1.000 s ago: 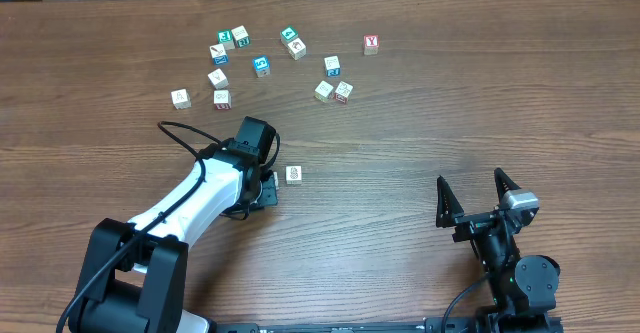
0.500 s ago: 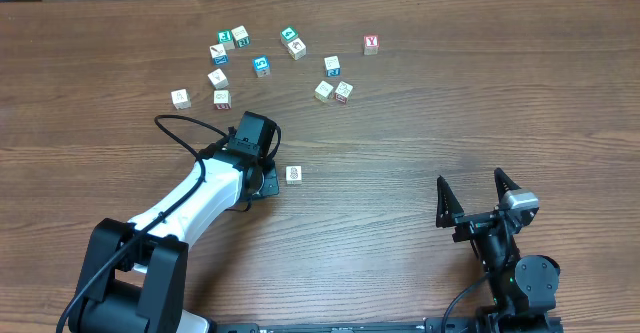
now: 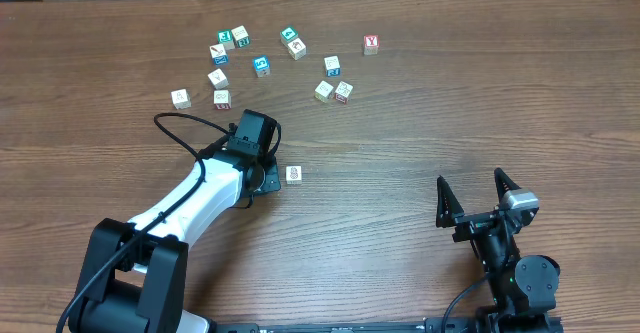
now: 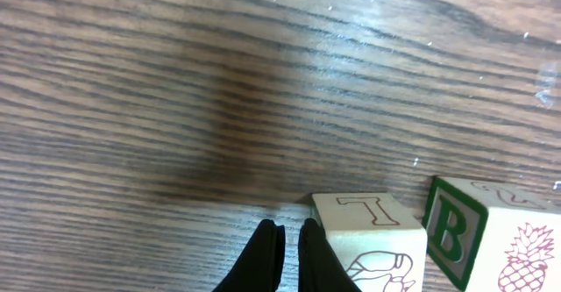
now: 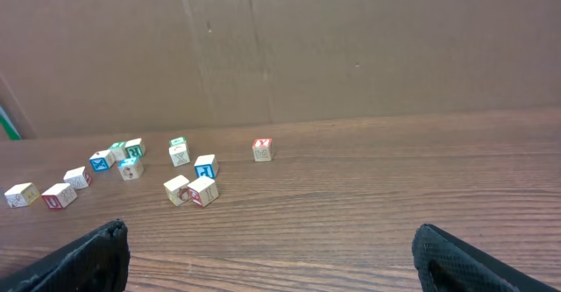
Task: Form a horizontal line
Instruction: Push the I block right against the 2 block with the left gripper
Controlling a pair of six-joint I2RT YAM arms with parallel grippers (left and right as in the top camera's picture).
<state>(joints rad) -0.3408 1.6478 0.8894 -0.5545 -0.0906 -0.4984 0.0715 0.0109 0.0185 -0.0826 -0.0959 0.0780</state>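
Note:
No row of touching cubes shows. The red Y cube [image 3: 371,44] stands alone at the back, also seen in the right wrist view [image 5: 262,149]. My left gripper [image 3: 262,179] is low over the table, shut and empty [image 4: 285,244]. Its right finger is against a white cube with a T [image 4: 368,235]. A cube with a green B [image 4: 491,239] stands just right of that one, a thin gap between them. The overhead view shows only one white cube [image 3: 293,175] beside the gripper. My right gripper [image 3: 485,198] is open and empty near the front [image 5: 272,257].
Several loose cubes with teal, blue and red faces lie scattered at the back left [image 3: 261,65], some also in the right wrist view [image 5: 191,189]. A brown cardboard wall [image 5: 351,46] stands behind the table.
My left gripper has shifted slightly toward the back of the table. The white cube beside it and the right arm have not moved.

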